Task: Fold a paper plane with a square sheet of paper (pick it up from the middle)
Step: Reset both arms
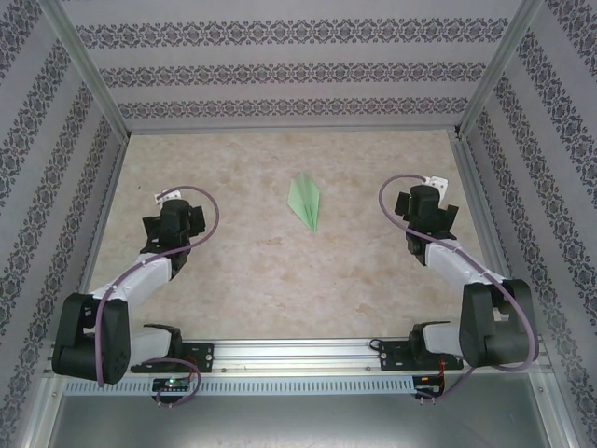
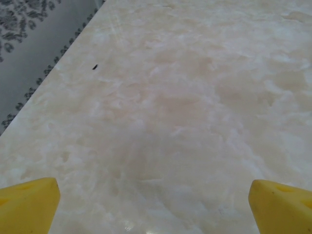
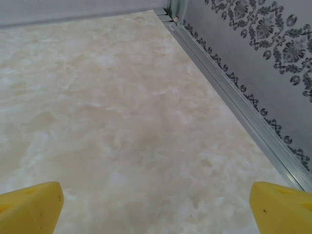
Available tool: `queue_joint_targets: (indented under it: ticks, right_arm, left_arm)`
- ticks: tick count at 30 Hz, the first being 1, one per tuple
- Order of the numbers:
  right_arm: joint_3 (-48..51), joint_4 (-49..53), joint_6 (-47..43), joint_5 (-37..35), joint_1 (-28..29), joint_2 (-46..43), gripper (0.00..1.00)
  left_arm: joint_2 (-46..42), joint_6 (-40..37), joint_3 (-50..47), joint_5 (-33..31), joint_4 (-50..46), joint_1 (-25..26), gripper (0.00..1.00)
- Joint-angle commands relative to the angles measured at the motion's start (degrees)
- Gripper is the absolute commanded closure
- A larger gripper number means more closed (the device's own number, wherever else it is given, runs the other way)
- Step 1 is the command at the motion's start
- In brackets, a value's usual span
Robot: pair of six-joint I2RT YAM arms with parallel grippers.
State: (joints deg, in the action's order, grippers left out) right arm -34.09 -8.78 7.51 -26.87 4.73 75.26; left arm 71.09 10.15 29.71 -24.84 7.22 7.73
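Paper plane [image 1: 306, 201] lies flat mid-table, a bit toward the far side, sharp tip pointing back toward the arms, centre crease showing. Looks like a finished dart, so folding seems done or v. close.

Left gripper [image 2: 155, 207] hangs over bare table [image 1: 233, 280], yellow fingers [image 2: 29, 204] spread wide, nothing btwn them. Right gripper [image 3: 156, 207], same story: jaws wide, empty, looking along the marble top w/ the metal rail [image 3: 229, 92] and patterned wall [image 3: 263, 44] close on its right. Both arms sit well apart from the plane, one each side.

Risks from here? If either arm goes in for a touch-up, thin paper on a slick top will prob. slide instead of lifting. A finger coming in flat could shove it or crush the tip. A one-sided pinch could pull the folds open, and the creases may spring up by themselves too. Right arm is near the wall, so a wide outward swing could clip the rail. Can't tell from overhead how crisp the wing folds are.
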Motion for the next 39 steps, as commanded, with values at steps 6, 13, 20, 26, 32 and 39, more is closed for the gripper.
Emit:
queue_joint_targets:
  ticks: [6, 13, 20, 26, 32, 39]
  right_arm:
    - [5.72, -24.61, -8.56, 9.30, -0.32, 5.01, 0.02]
    - [8.95, -34.12, -8.18, 15.91, -3.00, 7.83, 0.02]
    - [11.86, -40.98, -7.94, 20.59, -4.55, 10.50, 0.02]
    - [11.57, -40.62, -7.46, 20.92, -5.00, 10.80, 0.02]
    - [11.58, -40.63, -7.44, 20.94, -5.00, 10.71, 0.02]
    - [11.51, -40.68, -7.42, 20.94, -5.00, 10.78, 0.02]
  left_arm:
    - [5.15, -9.80, -6.73, 15.33, 30.22, -2.34, 0.00]
    - [9.36, -9.54, -9.52, 22.94, 39.64, -5.93, 0.00]
    - [17.96, -10.06, -7.86, 24.76, 43.80, -5.97, 0.00]
    - [18.36, -10.99, -6.14, 22.79, 40.58, -4.85, 0.00]
    - [18.29, -11.91, -5.83, 24.24, 40.09, -4.65, 0.00]
    - [18.38, -11.99, -5.47, 24.05, 39.54, -4.49, 0.00]
